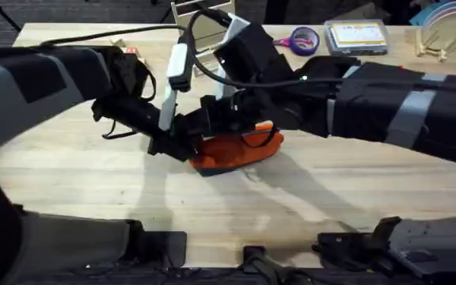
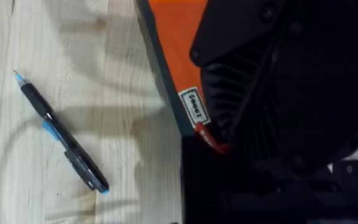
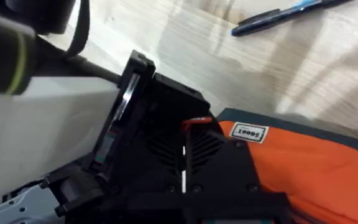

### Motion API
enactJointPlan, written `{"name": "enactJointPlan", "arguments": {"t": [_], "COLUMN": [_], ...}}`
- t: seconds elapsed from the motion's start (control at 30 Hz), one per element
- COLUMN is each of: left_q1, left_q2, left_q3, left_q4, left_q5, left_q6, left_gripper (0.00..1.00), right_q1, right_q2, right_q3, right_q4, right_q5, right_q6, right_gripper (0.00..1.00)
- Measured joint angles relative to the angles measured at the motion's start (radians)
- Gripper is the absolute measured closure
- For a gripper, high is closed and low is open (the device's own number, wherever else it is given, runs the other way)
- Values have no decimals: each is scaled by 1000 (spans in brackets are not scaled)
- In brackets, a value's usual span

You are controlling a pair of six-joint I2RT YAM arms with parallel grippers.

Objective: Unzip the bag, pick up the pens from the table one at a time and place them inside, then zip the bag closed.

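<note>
Bag [image 1: 236,150], orange with a dark underside, lay near the middle of the table [image 1: 77,182], and both arms met over its left end. Whether the left gripper [image 1: 182,146] was open or closed could not be told; the right gripper [image 1: 226,119] was closed. Beside the bag lay a black pen [image 2: 61,132] with blue accents. Farther back sat a roll of purple tape [image 1: 303,38].
</note>
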Motion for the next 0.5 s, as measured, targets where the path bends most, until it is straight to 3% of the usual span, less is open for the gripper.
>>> {"name": "enactJointPlan", "arguments": {"t": [0.13, 0.23, 0.37, 0.47, 0.5], "left_q1": [0, 0, 0, 0, 0], "left_q2": [0, 0, 0, 0, 0], "left_q3": [0, 0, 0, 0, 0], "left_q4": [0, -1, -1, -1, -1], "left_q5": [0, 2, 5, 6, 8], "left_q6": [0, 0, 0, 0, 0], "left_gripper": [958, 958, 958, 958, 958], "right_q1": [0, -1, -17, -37, -46], "right_q2": [0, 0, -3, -13, -19], "right_q3": [0, 0, 0, 0, 0], "right_q4": [0, -4, -31, -69, -82], "right_q5": [0, 2, 13, 45, 57], "right_q6": [-2, -22, -59, -94, -112], "right_gripper": [967, 850, 544, 132, 35]}}
